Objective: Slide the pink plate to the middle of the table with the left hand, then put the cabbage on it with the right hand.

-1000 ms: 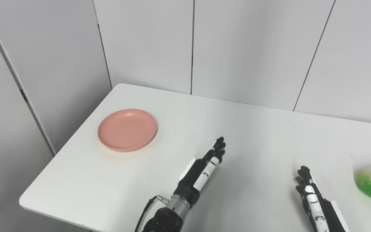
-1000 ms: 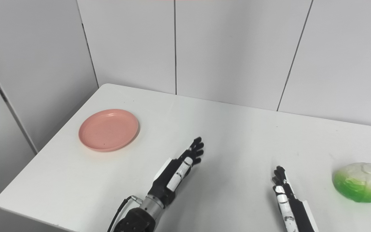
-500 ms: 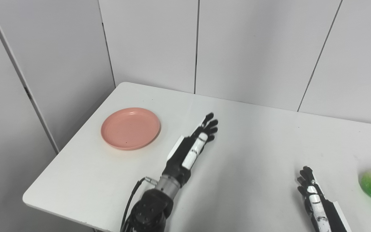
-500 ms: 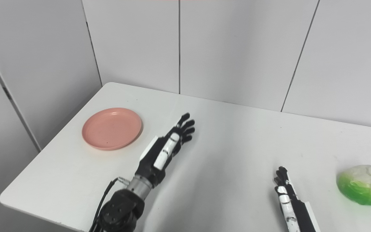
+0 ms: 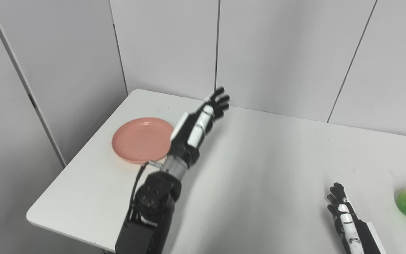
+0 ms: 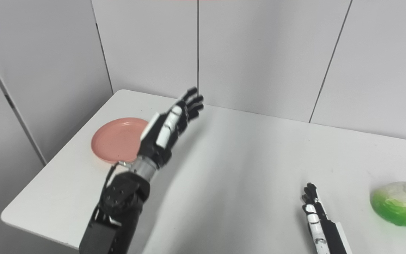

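A: So, where does the pink plate (image 5: pixel 141 140) lie against the left hand (image 5: pixel 198 121)?

B: The plate sits flat on the white tabletop (image 5: pixel 266 162), near its far left corner. The left hand is raised above the tabletop, just to the right of the plate. From the cameras the wrist and forearm overlap the plate's right rim. Its fingers (image 5: pixel 220 100) stretch away toward the wall panels, past the plate's far edge, spread apart and holding nothing. They do not rest on the plate.

A: And the cabbage (image 6: pixel 398 208)?

B: It lies at the near right of the tabletop, pale on top and bright green below. In the left eye view it is cut off by the picture's right edge. The right hand (image 6: pixel 314 211) is low at the bottom edge, to the left of the cabbage, with a clear strip of tabletop between them. Its fingers (image 6: pixel 308 194) point away from the robot, straight and close together, gripping nothing. I cannot tell whether this hand touches the surface.

A: How many of each thing?

B: One plate, one cabbage, one tabletop, two hands. Plate and cabbage are well apart, at opposite sides.
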Tool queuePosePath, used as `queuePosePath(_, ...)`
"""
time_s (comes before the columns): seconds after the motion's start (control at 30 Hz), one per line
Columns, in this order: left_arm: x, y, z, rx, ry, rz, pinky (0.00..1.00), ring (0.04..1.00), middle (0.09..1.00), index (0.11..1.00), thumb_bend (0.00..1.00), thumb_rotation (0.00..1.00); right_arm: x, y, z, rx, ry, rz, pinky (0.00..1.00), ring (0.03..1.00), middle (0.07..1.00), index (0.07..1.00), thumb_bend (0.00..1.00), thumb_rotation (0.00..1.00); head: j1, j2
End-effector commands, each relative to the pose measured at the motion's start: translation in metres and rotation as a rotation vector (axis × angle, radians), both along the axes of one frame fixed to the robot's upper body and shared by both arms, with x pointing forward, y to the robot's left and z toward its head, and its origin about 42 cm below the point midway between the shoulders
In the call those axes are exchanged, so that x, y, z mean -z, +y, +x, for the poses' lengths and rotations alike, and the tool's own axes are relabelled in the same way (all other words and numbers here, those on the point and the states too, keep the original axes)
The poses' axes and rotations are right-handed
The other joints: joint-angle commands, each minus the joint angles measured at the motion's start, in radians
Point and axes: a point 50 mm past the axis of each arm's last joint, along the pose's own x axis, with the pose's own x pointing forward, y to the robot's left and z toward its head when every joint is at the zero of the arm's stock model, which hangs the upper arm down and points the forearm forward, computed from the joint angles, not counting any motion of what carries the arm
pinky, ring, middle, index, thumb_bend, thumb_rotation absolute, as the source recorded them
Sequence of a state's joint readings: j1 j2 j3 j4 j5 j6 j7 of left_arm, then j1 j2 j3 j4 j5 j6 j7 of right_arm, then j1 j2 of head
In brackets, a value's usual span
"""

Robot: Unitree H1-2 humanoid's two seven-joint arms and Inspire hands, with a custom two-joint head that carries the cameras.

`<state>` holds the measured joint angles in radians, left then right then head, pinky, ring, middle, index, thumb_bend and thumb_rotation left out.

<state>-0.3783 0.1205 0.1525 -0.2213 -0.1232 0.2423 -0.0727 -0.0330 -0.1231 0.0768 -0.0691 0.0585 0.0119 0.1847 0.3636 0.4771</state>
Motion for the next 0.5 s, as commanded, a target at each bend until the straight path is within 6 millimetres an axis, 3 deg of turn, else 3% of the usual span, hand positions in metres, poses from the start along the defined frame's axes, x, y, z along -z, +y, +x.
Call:
queuePosePath(0.0, -0.027, 0.015, 0.010, -0.024, -0.074, 0.012, 0.95, 0.944, 0.929, 0.922, 0.44, 1.00, -0.004, 0.000, 0.001, -0.005, -0.009, 0.009, 1.00, 1.000, 1.000, 1.000, 0.11, 1.00, 0.001, 0.002)
queuePosePath(0.17, -0.035, 0.051, 0.022, -0.099, -0.081, 0.013, 0.91, 0.920, 0.929, 0.928, 0.45, 1.00, -0.004, -0.001, 0.001, -0.005, -0.006, 0.006, 1.00, 1.000, 1.000, 1.000, 0.12, 1.00, 0.003, 0.005)
queuePosePath(0.47, -0.052, 0.110, 0.030, -0.223, -0.095, -0.003, 0.95, 0.944, 0.948, 0.934, 0.44, 1.00, -0.006, -0.004, 0.001, -0.003, -0.012, -0.007, 1.00, 1.000, 1.000, 1.000, 0.12, 1.00, 0.020, 0.008)
